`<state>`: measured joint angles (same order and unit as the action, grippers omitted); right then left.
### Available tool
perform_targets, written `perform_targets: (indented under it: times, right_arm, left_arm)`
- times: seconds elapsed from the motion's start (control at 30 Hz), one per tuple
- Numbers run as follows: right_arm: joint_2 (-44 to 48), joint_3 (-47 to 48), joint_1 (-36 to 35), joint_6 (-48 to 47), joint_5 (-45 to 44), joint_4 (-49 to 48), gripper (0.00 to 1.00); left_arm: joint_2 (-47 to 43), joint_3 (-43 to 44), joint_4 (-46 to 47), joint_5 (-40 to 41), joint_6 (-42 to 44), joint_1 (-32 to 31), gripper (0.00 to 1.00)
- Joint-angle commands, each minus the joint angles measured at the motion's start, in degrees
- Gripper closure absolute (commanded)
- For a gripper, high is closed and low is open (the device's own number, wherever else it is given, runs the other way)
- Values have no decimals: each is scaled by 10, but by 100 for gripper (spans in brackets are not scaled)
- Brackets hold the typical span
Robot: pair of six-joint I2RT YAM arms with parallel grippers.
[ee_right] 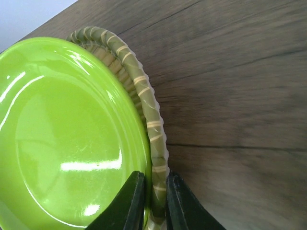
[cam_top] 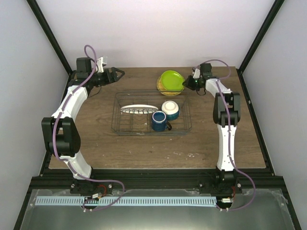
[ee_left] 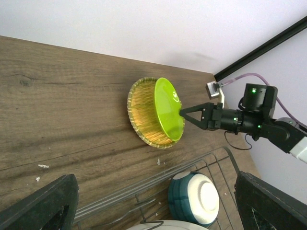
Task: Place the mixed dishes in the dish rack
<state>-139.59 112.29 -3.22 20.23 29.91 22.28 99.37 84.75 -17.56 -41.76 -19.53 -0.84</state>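
The wire dish rack (cam_top: pixel 186 125) sits mid-table and holds the striped white plate (cam_top: pixel 139 109), the dark blue mug (cam_top: pixel 159 120) and the cream bowl with blue base (cam_top: pixel 170 109); the bowl also shows in the left wrist view (ee_left: pixel 195 198). The lime-green plate (cam_top: pixel 171 81) is tilted up on edge behind the rack. My right gripper (cam_top: pixel 186 82) is shut on its rim (ee_right: pixel 156 172) and that of the yellow woven tray under it, one finger on the green face, one on the tray's outer side. The plate also shows in the left wrist view (ee_left: pixel 163 112). My left gripper (cam_top: pixel 120 73) is open and empty at the back left.
Bare wooden table (cam_top: pixel 96 148) lies in front of and left of the rack. Black frame posts (cam_top: pixel 53 43) stand at the back corners. White walls close in the back and sides.
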Motion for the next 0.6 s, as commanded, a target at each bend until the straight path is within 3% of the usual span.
perform_targets:
  times: [0.0, 0.4, 0.57]
  right_arm:
    - [55, -50, 25, -11, -100, -9, 99]
    - [117, -144, 51, -29, -202, 22, 99]
    - [136, -174, 55, -35, -195, 30, 98]
  left_arm:
    - [-16, -9, 17, -12, -3, 2, 10]
    - [-23, -19, 21, -18, -7, 0, 10]
    - [-28, -21, 19, -21, -9, -2, 10]
